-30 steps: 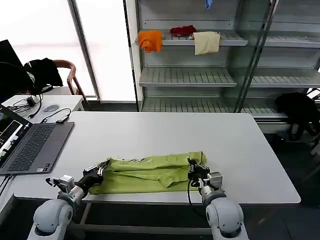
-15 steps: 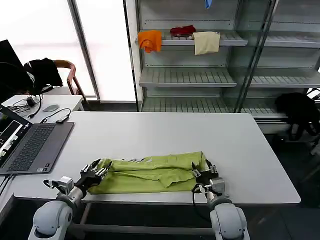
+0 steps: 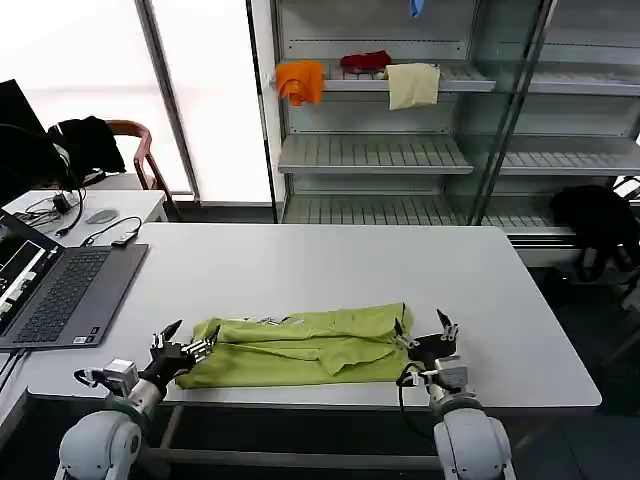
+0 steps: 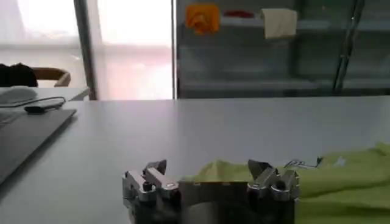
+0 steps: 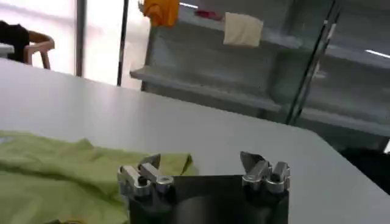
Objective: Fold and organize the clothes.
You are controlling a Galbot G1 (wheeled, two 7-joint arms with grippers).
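Folded lengthwise into a long rumpled band, our lime yellow-green short-sleeved T-shirt of soft thin fabric (image 3: pixel 300 345) lies across the near part of the plain white rectangular counter (image 3: pixel 330 270), close to its front edge, with the two arms stationed at either end of it. Our left claw (image 3: pixel 183 346) sits low over the counter at the shirt's left end, its fingers spread wide and holding nothing; from the left wrist view the two metal fingertips (image 4: pixel 156 168) stand apart with the green cloth (image 4: pixel 341 182) bunched just beyond and to one side of them. Our right claw (image 3: pixel 424 332) is moving, raised above the counter at the shirt's right end, likewise spread wide and empty, and in the right wrist view its fingertips (image 5: pixel 151 162) frame bare counter while the fabric (image 5: pixel 67 173) spreads beside one finger. An open grey laptop (image 3: pixel 55 290) occupies the counter's left side, well apart from the shirt. Behind the counter, grey metal wire shelving (image 3: pixel 400 150) carries an orange cloth (image 3: pixel 300 80), a red cloth (image 3: pixel 366 61) and a cream cloth (image 3: pixel 413 84) on an upper shelf. A black garment (image 3: pixel 85 140) hangs over a wooden chair at far left.
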